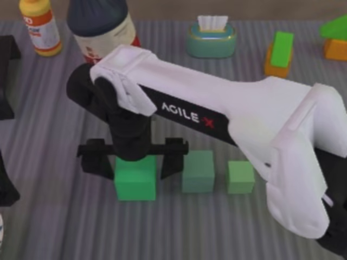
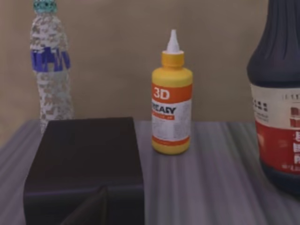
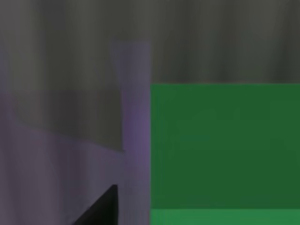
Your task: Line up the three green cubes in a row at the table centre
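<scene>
right gripper [image 1: 135, 162]: over the bright green cube [image 1: 135, 179], fingers spread apart, one on each side of its top; contact not clear
right arm [image 1: 227, 124]: white, reaches from the lower right across to the bright green cube
bright green cube: largest of the three, leftmost in the row, sits on the table [image 1: 217, 222]; fills much of the right wrist view [image 3: 225, 150]
teal-green cube [image 1: 198, 171]: mid-sized, just right of the bright green cube, small gap between
pale green cube [image 1: 241, 176]: smallest, right of the teal-green cube, so farthest from the bright green cube
row: all three run in one line left to right, big to small, starting at the bright green cube
left gripper: parked far left of the bright green cube, at the table's left edge; can't tell whether its fingers are apart or together
yellow glue bottle [image 1: 40, 24]: behind and far left of the bright green cube; also in left wrist view [image 2: 171, 105]
dark bottle [image 1: 103, 24]: behind the bright green cube, just right of the glue bottle
clear water bottle [image 2: 50, 65]: left wrist view only, near the glue bottle
tissue box [image 1: 212, 38]: well behind the bright green cube, to its right
green slab on orange block [image 1: 280, 53]: far back right of the bright green cube
green wedge on orange block [image 1: 335, 37]: farther right again, at the frame edge
</scene>
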